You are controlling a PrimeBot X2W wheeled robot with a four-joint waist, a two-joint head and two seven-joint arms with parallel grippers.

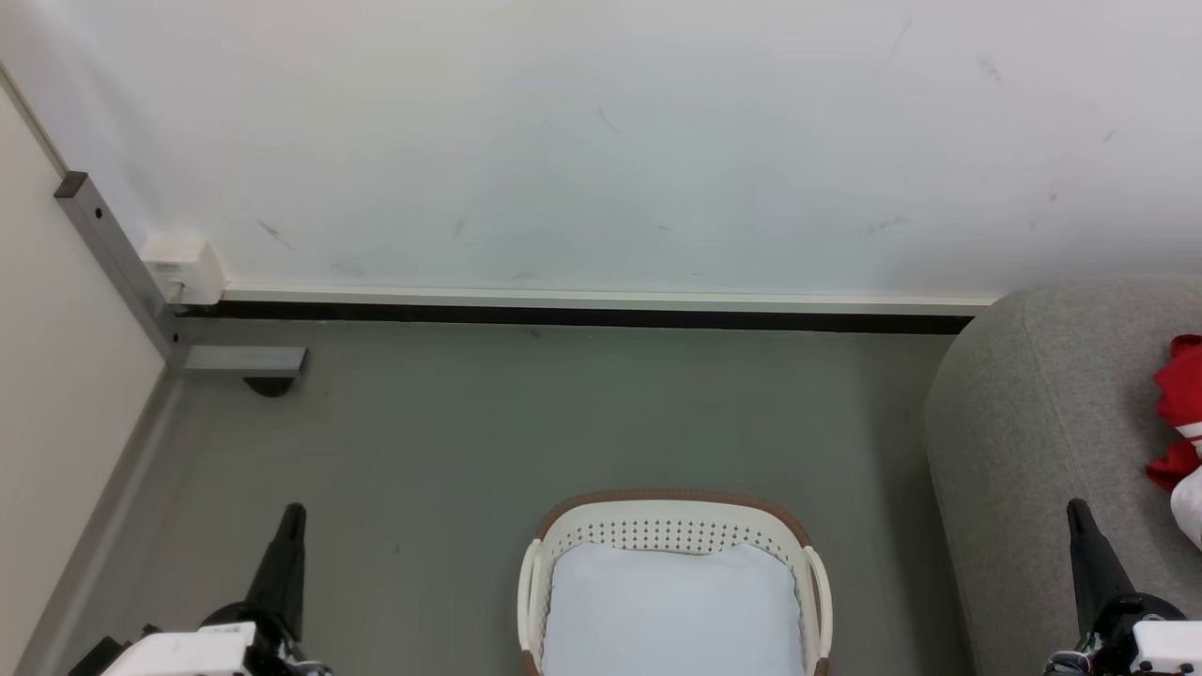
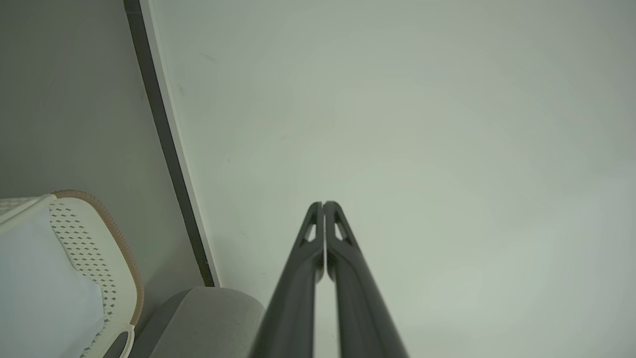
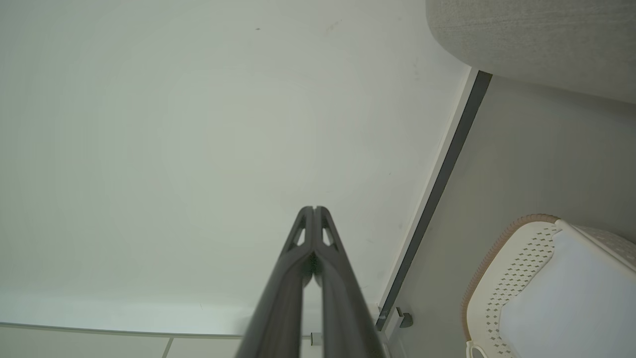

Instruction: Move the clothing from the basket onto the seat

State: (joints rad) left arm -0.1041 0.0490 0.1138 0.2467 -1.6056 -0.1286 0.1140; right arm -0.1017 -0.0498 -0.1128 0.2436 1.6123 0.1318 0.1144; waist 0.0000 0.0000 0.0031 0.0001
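Observation:
The cream perforated basket with a brown rim stands on the floor at the bottom centre, holding a pale liner pad. Red-and-white clothing lies on the grey seat at the right edge. My left gripper points up at the lower left, shut and holding nothing, well left of the basket. My right gripper rises at the lower right in front of the seat, shut and holding nothing. In the wrist views, the left gripper and the right gripper have their fingertips pressed together well in front of the white wall.
A white wall with a dark baseboard runs across the back. A grey metal post with a floor bracket and a small white box stand in the left corner. Grey floor lies between basket and wall.

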